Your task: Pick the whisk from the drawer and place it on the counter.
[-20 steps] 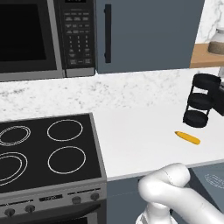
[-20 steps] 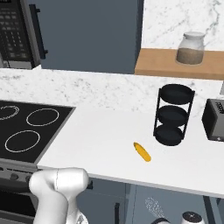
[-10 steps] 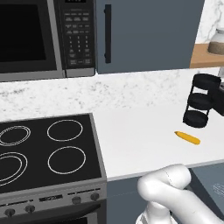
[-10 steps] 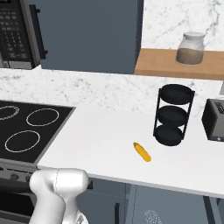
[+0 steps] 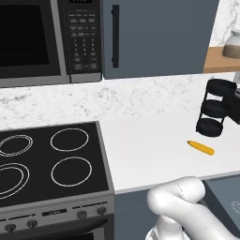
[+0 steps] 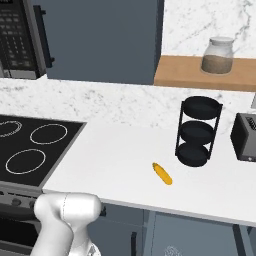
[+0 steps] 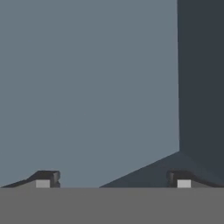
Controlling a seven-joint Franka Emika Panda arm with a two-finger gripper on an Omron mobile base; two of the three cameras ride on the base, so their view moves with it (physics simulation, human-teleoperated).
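White countertop (image 6: pixel 115 165) carries a yellow-orange oblong item (image 6: pixel 162 173) beside a black tiered rack (image 6: pixel 197 131); gripper (image 7: pixel 113 179) fingers spread wide.

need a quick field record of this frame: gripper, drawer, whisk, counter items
gripper: open, nothing between the fingertips, facing a plain blue-grey surface
drawer: open below the counter edge, to the right of the arm
whisk: wire head visible low in the drawer, not yet picked
counter: white; holds a yellow-orange oblong item, a black three-tier rack and a toaster
stovetop: left of the counter
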